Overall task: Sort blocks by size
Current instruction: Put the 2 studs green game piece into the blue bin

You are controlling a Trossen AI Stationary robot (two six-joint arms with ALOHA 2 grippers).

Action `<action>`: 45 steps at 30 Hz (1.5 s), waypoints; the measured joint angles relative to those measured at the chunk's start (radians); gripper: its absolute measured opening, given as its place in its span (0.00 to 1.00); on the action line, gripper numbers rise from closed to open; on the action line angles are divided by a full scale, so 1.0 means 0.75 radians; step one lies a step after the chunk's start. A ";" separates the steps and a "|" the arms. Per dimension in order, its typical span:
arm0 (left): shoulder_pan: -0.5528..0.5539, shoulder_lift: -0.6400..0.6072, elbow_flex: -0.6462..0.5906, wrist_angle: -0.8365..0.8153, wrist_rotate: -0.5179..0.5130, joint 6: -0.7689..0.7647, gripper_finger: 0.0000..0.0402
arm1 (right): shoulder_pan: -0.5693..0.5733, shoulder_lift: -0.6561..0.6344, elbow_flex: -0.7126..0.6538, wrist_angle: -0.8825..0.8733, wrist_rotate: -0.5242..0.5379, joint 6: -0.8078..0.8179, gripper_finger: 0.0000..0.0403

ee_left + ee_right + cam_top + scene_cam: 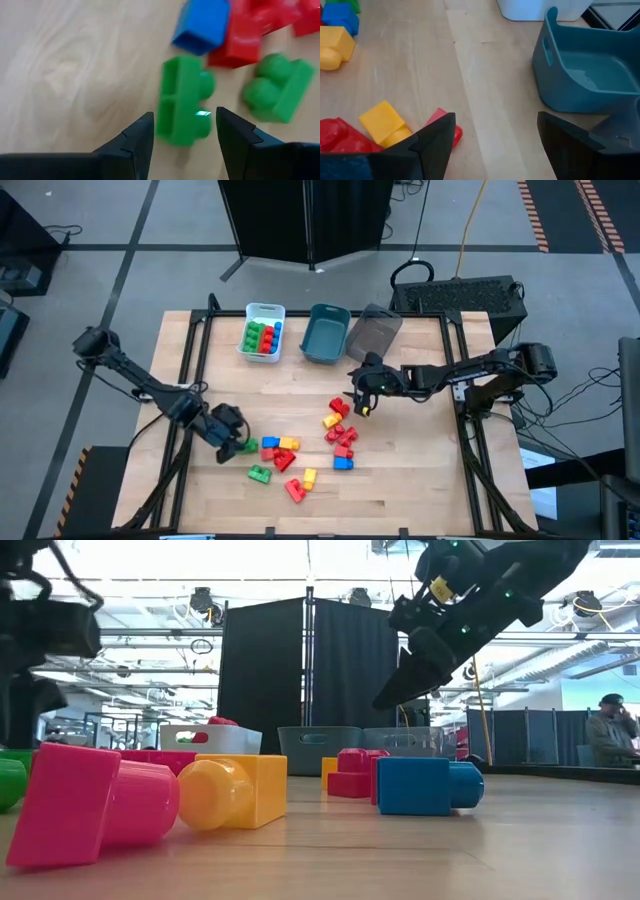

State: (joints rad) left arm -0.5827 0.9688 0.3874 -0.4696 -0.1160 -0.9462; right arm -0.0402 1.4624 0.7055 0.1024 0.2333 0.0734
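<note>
The sorting looked barely begun — only a handful of blocks had reached a bin, and most of them lay loose on the counter (400, 480). The white bin (264, 311) at the far edge held a small mixed batch of green, red and blue blocks (262, 337); the teal bin (325, 332) beside it showed a bare floor in the right wrist view, and the grey bin (374, 330) next along also looked empty from above, though its inside was harder to read. The loose blocks (300, 455) were scattered near the middle and front of the counter in two rough clusters, red, yellow, blue and green ones mixed, so nearly all the sorting was, by my judgement, still to do. The left gripper (240, 444) sat low at the left end of the scatter, its fingers apart and straddling a green block (182, 102) without closing on it — a pick seemed to be in hand. The right gripper (362, 402) hung above the counter near a red and a yellow block (385, 121), between the scatter and the bins, its fingers wide apart and holding nothing.
</note>
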 joint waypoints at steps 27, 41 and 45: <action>-0.044 0.283 0.006 0.211 -0.128 0.115 0.11 | 0.004 0.001 0.000 -0.001 -0.006 0.034 0.66; 0.196 0.078 -0.005 0.181 -0.346 0.321 0.03 | 0.029 0.002 0.000 0.265 -0.216 -0.156 0.66; 0.285 0.014 -0.005 0.276 -0.387 0.451 0.03 | 0.028 0.002 0.000 0.338 -0.215 -0.195 0.66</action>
State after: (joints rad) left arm -0.3691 0.9792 0.3836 -0.2625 -0.4059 -0.6081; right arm -0.0190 1.4635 0.7055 0.3558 0.0719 -0.0729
